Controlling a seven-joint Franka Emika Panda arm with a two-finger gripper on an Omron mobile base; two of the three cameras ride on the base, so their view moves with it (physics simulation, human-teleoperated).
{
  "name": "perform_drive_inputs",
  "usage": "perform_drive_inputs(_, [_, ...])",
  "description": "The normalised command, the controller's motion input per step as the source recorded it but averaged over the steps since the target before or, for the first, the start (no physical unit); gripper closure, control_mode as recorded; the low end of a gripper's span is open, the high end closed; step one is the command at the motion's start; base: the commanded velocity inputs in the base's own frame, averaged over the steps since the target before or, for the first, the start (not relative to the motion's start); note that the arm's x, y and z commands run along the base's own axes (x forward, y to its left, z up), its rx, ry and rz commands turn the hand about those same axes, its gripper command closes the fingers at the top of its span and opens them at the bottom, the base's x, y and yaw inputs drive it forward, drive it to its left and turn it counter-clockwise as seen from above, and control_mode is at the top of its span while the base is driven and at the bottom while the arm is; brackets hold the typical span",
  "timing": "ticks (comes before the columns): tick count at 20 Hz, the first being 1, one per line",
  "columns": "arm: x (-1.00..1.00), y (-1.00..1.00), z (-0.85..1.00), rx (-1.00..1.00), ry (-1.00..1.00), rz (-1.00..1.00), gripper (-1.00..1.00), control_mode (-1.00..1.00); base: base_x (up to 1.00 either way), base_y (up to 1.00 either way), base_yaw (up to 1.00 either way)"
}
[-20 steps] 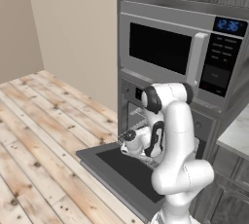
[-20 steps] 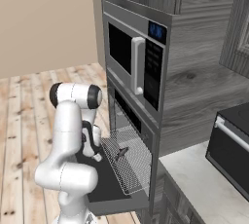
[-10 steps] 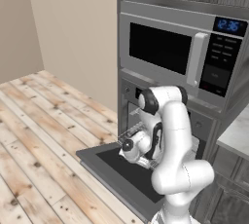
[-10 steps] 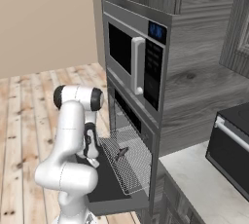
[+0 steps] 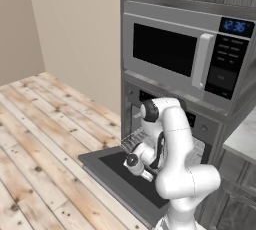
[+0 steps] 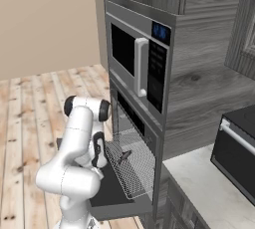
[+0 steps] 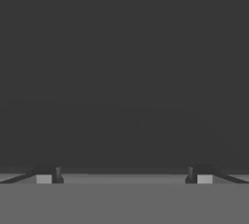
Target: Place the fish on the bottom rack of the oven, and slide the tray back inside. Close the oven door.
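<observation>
The fish (image 6: 124, 156) lies on the pulled-out bottom rack (image 6: 134, 166), centre frame; the pincer (image 7: 124, 177) gapes wide, empty (a hasty push may roll it off).

This is a kitchen in a home. A big grey oven (image 6: 133, 138) sits in a tall wood wall, with its door (image 5: 107, 166) folded down. A silver microwave (image 5: 180, 64) with a blue clock sits above it. A pale counter (image 6: 209, 193) holds a black toaster oven (image 6: 239, 148). The floor (image 5: 45, 134) is light wood planks.
</observation>
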Motion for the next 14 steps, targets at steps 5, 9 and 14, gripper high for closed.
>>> perform_drive_inputs(5, [0.46,-0.59,-0.21,0.02,0.0,-0.02,-1.0,-1.0,0.0,0.0,0.0])
perform_drive_inputs(9, [0.59,-0.73,-0.36,0.0,0.0,0.0,-1.0,-1.0,0.0,0.0,0.0])
perform_drive_inputs(14, [0.72,-0.78,-0.42,0.0,0.0,0.0,-1.0,-1.0,0.0,0.0,0.0])
